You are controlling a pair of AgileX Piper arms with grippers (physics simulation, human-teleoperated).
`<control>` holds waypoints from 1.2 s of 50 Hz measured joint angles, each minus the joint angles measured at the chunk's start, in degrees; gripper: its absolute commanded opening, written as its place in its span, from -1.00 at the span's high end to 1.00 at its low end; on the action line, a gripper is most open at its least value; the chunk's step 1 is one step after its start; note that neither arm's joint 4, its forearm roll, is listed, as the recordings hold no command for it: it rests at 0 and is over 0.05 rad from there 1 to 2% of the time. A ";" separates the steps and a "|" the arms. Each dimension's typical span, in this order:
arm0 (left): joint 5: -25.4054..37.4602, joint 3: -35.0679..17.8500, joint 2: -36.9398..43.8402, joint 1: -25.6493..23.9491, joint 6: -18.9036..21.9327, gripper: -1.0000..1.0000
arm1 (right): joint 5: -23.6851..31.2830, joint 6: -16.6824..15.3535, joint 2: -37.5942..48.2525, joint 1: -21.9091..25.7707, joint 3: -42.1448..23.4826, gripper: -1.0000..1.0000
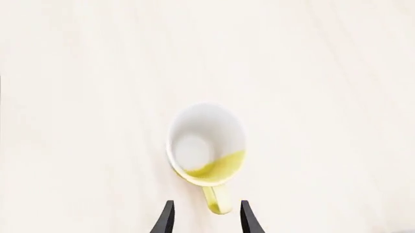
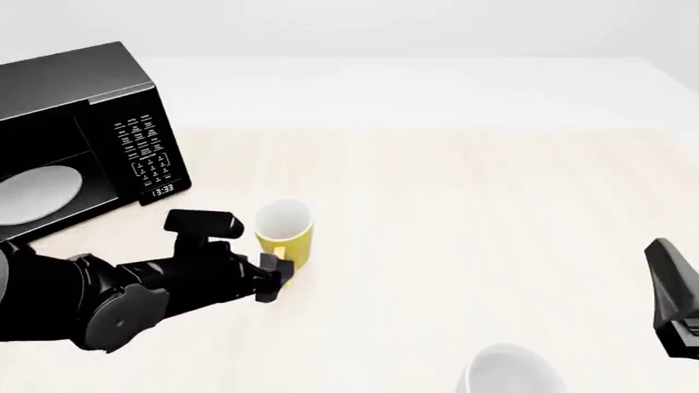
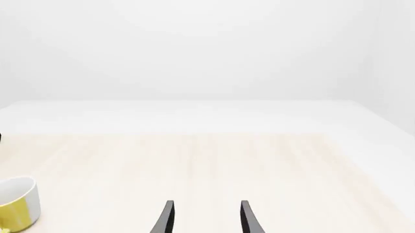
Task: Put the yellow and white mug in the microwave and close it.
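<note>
Inspection of my station, findings as observed.

The yellow and white mug (image 2: 285,232) stands upright on the desk (image 2: 470,205), mouth up, white interior visible, toward the left half of the surface and in front of the microwave's right corner, apart from it. Its handle (image 1: 217,200) points back toward my left arm.

My left pincer (image 2: 275,273) is positioned just beside the mug at the handle side. In the left wrist view both fingertips (image 1: 167,216) are parted, with the handle's end lying in line with the gap between them. The jaws are wide enough to admit the handle and hold nothing. Whether a fingertip touches the handle I cannot confirm; the front view has the pincer dark against the mug base and the contact zone is poorly resolved.

The microwave (image 2: 77,123) sits at the far left of the desk, black, with its keypad panel (image 2: 142,151) and lit clock display (image 2: 162,190) facing forward. Its cavity is exposed, and the white turntable plate (image 2: 38,192) is visible inside. The door itself is not seen in any view.

My right pincer (image 3: 205,218) is at the right edge of the desk, well apart from the mug. Its fingers are parted and empty, pointed across bare desk.

A larger white mug (image 2: 511,372) sits at the near edge, partly cut off by the frame.
</note>
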 measured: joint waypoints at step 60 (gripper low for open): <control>-4.07 2.15 2.83 1.03 -2.83 1.00 | 0.00 0.00 0.00 0.00 0.00 -1.00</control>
